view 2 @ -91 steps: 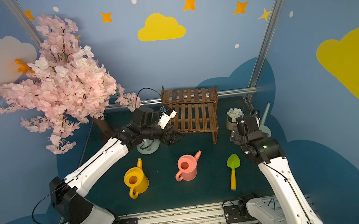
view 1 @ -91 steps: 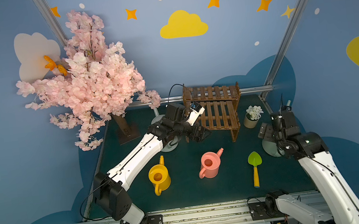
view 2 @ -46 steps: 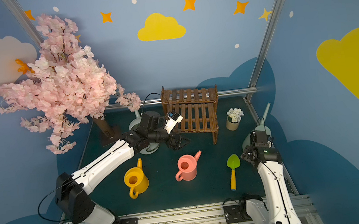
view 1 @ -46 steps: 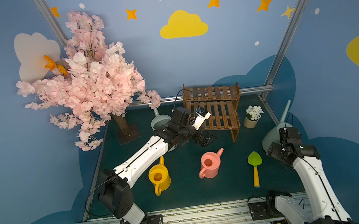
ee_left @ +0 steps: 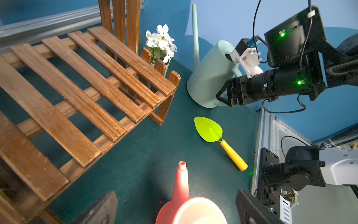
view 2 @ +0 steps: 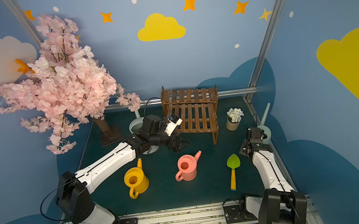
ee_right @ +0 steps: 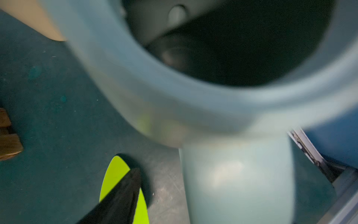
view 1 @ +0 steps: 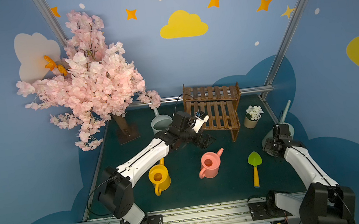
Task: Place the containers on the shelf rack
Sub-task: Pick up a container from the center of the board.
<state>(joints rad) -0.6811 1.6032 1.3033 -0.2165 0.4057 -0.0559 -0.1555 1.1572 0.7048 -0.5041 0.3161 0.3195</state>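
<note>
Now right gripper (ee_left: 225, 99) is narrowing on the handle of the mint-green can (ee_left: 207, 77) at three o'clock, hold unconfirmed, readying transfer to the shelf rack (view 1: 213, 113) at twelve; left gripper (view 1: 208, 142) is hanging wide, empty.

Yellow can (view 1: 160, 177), pink can (view 1: 210, 165), grey can (view 1: 160, 123), mint can (ee_left: 207, 81) apparently stand near rack (view 1: 215, 110).

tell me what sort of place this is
Probably a robot test booth dressed as a toy garden: a yellow cloud painted on the blue wall, a fake blossom tree, a pink watering can on the green floor, and two robot arms bolted to a front rail.
</note>
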